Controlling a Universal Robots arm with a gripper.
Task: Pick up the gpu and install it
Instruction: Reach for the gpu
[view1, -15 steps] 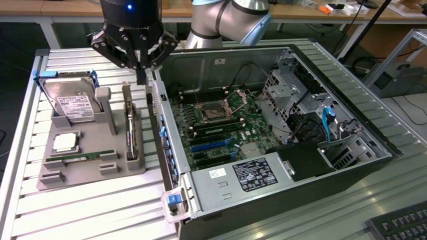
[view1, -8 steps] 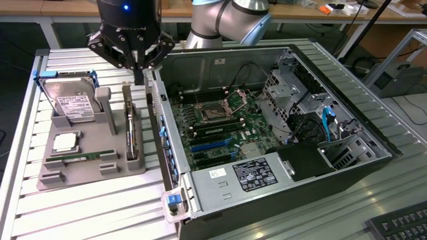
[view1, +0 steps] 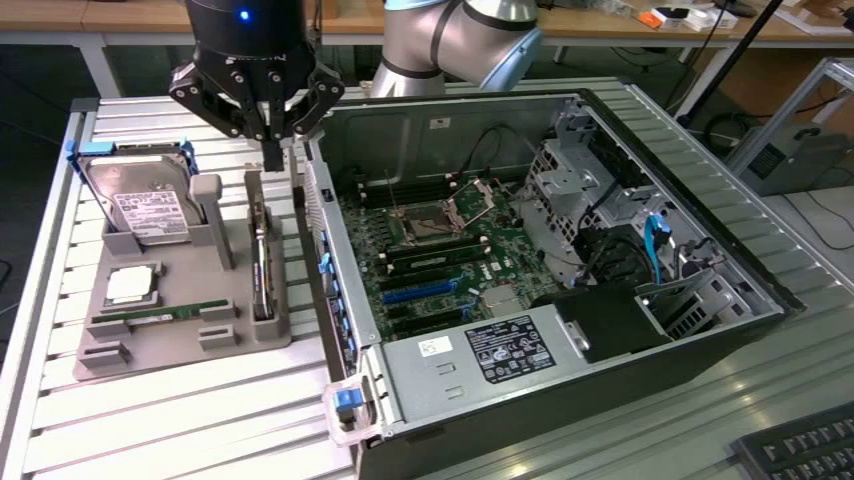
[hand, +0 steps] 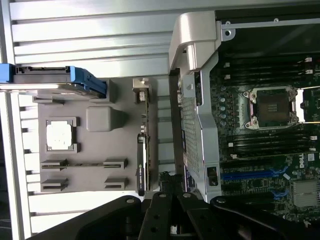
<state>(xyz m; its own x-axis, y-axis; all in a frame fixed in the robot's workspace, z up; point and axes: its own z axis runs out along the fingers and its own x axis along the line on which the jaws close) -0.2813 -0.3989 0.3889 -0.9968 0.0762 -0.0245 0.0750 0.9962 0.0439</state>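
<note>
- Holder (view1: 160, 345) sits on the tabletop (view1: 160, 430) toward the exterior view's left edge, with the computer case (view1: 427, 125) just beside it on the right.
- In the holder: hard drive (view1: 147, 205) at the far end, CPU (view1: 130, 285) and RAM stick (view1: 167, 315) nearer, gpu (view1: 263, 250) on edge along the case side.
- Gripper (view1: 274, 160) is above the gpu's far end.

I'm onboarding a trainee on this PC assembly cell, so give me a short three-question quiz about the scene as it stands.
1. True or false: the gpu is already plugged into the motherboard.
2. What sits on the gray holder next to the hard drive? A, a square silver chip; B, a screwdriver; C, a coffee mug.
3. Fill in: the gripper, hanging over the holder, is ___.
Key: 1 false, it stands edge-on in the holder; 2 A; 3 shut.
</note>
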